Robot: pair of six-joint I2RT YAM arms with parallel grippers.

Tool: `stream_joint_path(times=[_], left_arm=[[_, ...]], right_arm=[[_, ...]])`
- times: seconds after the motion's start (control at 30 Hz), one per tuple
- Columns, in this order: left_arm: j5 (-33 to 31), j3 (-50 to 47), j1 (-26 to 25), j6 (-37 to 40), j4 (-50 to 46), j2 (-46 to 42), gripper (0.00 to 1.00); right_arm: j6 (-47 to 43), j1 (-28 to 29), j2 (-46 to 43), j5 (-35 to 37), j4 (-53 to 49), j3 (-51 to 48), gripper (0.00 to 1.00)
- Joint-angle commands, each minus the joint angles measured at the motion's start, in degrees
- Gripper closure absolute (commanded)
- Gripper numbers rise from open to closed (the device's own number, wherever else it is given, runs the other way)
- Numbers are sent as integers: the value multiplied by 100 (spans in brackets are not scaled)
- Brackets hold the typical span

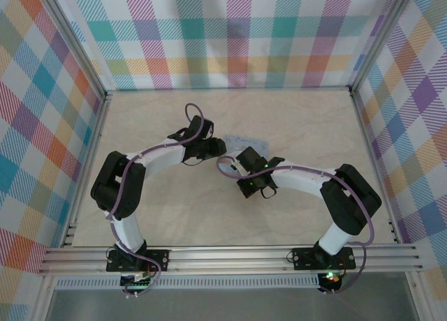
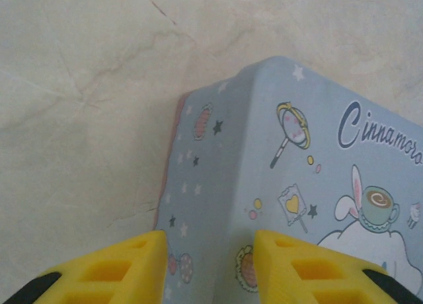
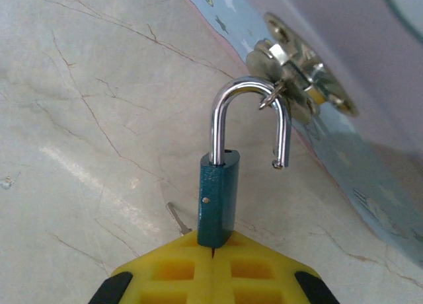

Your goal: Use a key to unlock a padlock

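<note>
- Dark bluish metal is catching our eye low in the middle of the right wrist view. The padlock (image 3: 215,193) is standing upright out of the right gripper (image 3: 213,254), whose yellow fingers are pressing together on the bottom of its body.
- Its chrome shackle (image 3: 250,91) is sitting with one leg in the body and the other hanging free in the air, so we are judging the lock to be already sprung.
- The bend of the shackle is hooking through a thin wire loop (image 3: 269,96) on the brass-coloured latch (image 3: 301,66) at the upper right. That latch is fixed to the side of the pale blue cartoon-printed tin (image 2: 317,185).
- For the step in hand, we are suggesting a slow swing of the lock body so that the free leg slides back out of the loop. A straight pull is likely to drag the tin along by the bend.
- At the bottom of the left wrist view, the left gripper (image 2: 205,258) is showing its fingers apart on either side of the tin's corner. We cannot tell whether they are clamping it or only straddling it, and a firm brace there would be helping the unhooking.
- A small grey metal sliver (image 3: 176,219) is lying on the marbled table (image 3: 79,119) just beside the lock body. Too little of it is showing for us to call it the key.
</note>
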Motion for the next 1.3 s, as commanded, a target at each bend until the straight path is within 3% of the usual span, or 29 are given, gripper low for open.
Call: stream_joint_path(times=[0.0, 0.37, 1.27], left_arm=[[164, 65, 49, 46, 47, 57, 62], [304, -55, 49, 36, 157, 89, 67], [494, -138, -39, -222, 342, 91, 67]], right_arm=[[-214, -15, -108, 105, -56, 43, 100], [-645, -15, -49, 222, -222, 168, 100], [-1556, 108, 178, -50, -60, 587, 100]])
